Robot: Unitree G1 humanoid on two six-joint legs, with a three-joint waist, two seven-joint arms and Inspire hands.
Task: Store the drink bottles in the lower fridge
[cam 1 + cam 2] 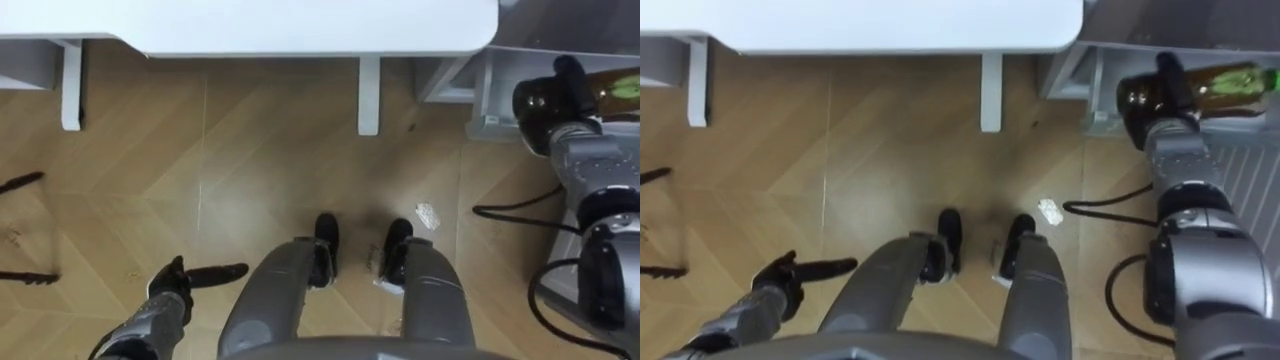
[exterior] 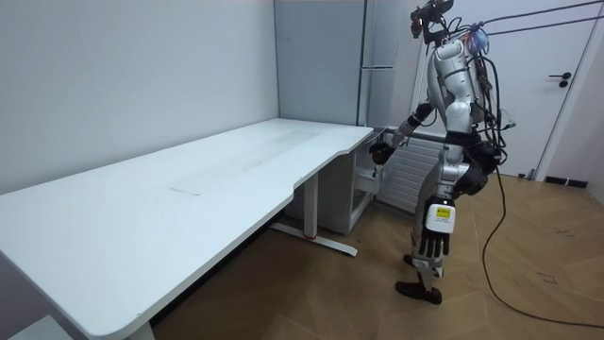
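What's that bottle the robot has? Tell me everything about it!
The bottle looks clear, with brownish drink inside and something green at its far end. It lies sideways in the air, one end wrapped by the robot's dark right hand, just past the corner of the white desk.

Bottle [image 1: 1228, 85]: clear, brownish drink inside, lying sideways, one end wrapped by the curled fingers of the right hand [image 1: 1148, 97], above the floor just past the desk's corner. Fridge [image 2: 316, 66]: tall, grey, upright at the desk's far end.
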